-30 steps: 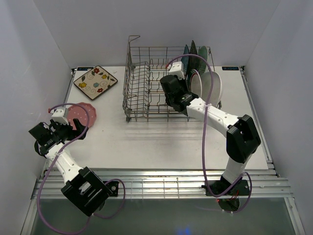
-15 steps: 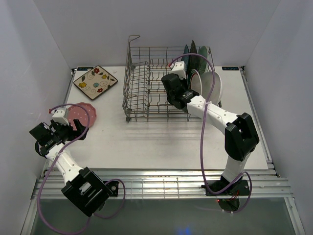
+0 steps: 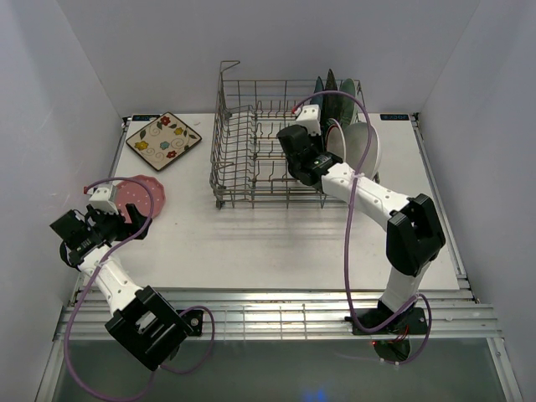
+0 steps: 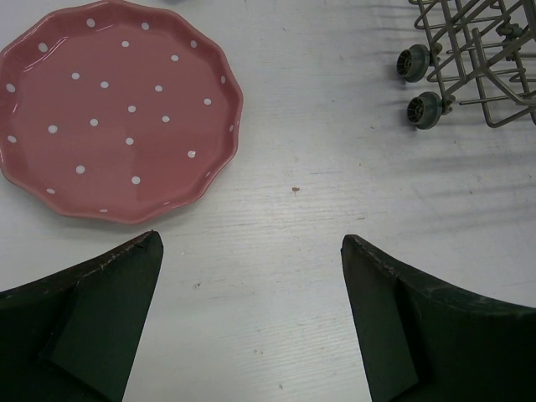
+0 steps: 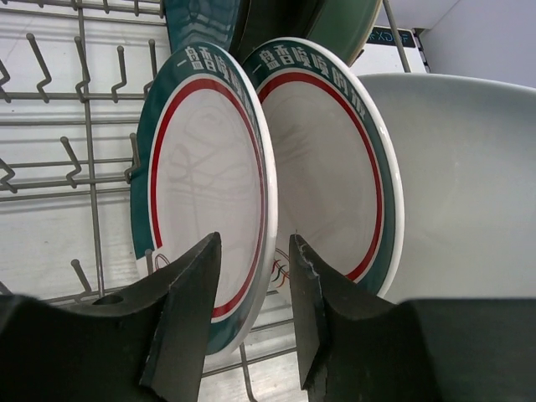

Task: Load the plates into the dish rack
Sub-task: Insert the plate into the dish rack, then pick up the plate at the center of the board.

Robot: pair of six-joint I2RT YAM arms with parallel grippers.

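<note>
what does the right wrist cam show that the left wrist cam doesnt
Only the right wrist view: two green-rimmed plates upright in the dish rack, a plain white plate beside them, and the right gripper, jaws apart either side of one rim. Only the left wrist view: the pink dotted plate lying flat, and the left gripper, jaws wide open over the table. Both: dish rack wire and the white table.

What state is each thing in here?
Rack: partly loaded.
Pink plate: flat on table.
Floral plate: flat on table.
Green-rimmed plates: upright in rack.
White plate: upright in rack.
Dark plates behind: upright in rack.
Left gripper: open, empty.
Right gripper: open, astride one green-rimmed plate.
</note>
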